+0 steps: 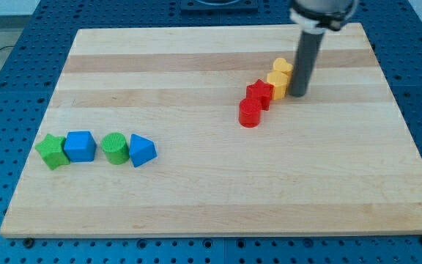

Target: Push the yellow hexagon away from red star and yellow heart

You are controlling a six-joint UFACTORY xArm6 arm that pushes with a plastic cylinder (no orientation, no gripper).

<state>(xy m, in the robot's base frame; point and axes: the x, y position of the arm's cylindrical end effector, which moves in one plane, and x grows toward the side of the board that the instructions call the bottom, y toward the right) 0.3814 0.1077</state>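
Four blocks form a diagonal chain at the view's upper right. A yellow block [283, 67], seemingly the heart, is at the top. A second yellow block [277, 83], seemingly the hexagon, touches it just below. The red star [259, 94] touches that one at its lower left. A red cylinder [250, 114] ends the chain. My tip [300, 94] stands on the board right beside the lower yellow block, on its right side, close to or touching it. The rod hides part of both yellow blocks' right sides.
A row of blocks lies at the view's lower left: a green star [52, 151], a blue cube [80, 146], a green cylinder [113, 147] and a blue triangle [141, 150]. The wooden board [211, 191] sits on a blue perforated table.
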